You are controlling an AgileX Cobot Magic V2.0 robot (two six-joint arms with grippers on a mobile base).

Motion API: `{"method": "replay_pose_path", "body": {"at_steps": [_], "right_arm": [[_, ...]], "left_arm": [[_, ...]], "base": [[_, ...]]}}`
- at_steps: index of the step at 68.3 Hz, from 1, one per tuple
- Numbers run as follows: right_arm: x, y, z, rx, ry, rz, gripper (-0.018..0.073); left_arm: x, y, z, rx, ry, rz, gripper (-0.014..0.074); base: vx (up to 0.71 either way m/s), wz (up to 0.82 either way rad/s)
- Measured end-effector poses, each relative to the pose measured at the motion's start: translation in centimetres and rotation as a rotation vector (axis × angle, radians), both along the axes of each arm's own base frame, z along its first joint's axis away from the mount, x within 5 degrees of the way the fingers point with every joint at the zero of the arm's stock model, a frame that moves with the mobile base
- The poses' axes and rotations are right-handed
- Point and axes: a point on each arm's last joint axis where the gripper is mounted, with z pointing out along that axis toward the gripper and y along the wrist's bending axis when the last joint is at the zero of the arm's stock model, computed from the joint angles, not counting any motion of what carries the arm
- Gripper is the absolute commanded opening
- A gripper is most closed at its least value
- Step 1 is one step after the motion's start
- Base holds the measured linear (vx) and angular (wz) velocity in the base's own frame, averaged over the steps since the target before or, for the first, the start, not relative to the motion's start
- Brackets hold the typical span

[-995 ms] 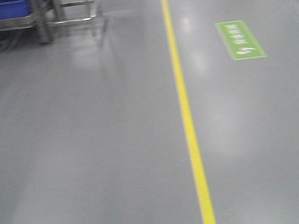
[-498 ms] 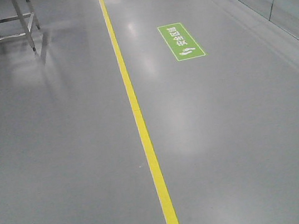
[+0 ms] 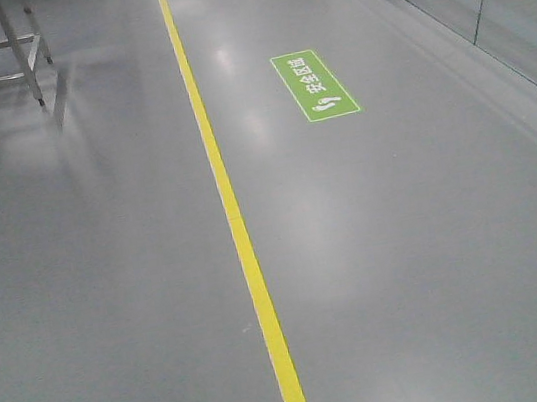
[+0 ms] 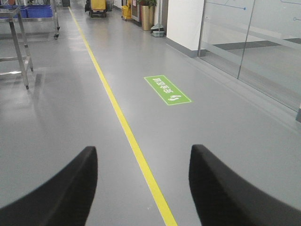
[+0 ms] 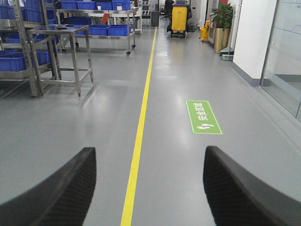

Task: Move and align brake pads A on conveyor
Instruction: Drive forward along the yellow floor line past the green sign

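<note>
The brake pads A and the conveyor are out of view in every frame. My left gripper (image 4: 143,153) is open, its two black fingers spread wide over bare grey floor with nothing between them. My right gripper (image 5: 149,154) is open too, its fingers apart above the floor and holding nothing. Neither gripper shows in the front view.
A yellow floor line (image 3: 237,228) runs along the aisle, with a green floor sign (image 3: 314,84) to its right. Steel tables (image 5: 63,49) and racks with blue bins (image 5: 107,29) stand left. A glass partition (image 4: 256,44) lines the right side; a yellow cart (image 5: 180,20) stands far down.
The front view has swung: the yellow line and green sign shifted left in the picture, the steel table slid toward the left edge, and the glass partition came into view on the right.
</note>
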Motion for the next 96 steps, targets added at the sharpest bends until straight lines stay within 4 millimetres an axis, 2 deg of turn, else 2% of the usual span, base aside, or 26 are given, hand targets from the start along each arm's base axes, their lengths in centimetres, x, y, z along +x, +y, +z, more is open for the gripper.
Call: {"method": "replay_pose_path", "body": {"at_steps": [45,96], "right_arm": [[0.0,0.0,0.0,0.0,0.0,0.0,0.0471],[0.0,0.0,0.0,0.0,0.0,0.0,0.0471]], "left_arm": [[0.0,0.0,0.0,0.0,0.0,0.0,0.0407],[0.0,0.0,0.0,0.0,0.0,0.0,0.0407]], "base": [[0.49,0.15],[0.63,0.01]]}}
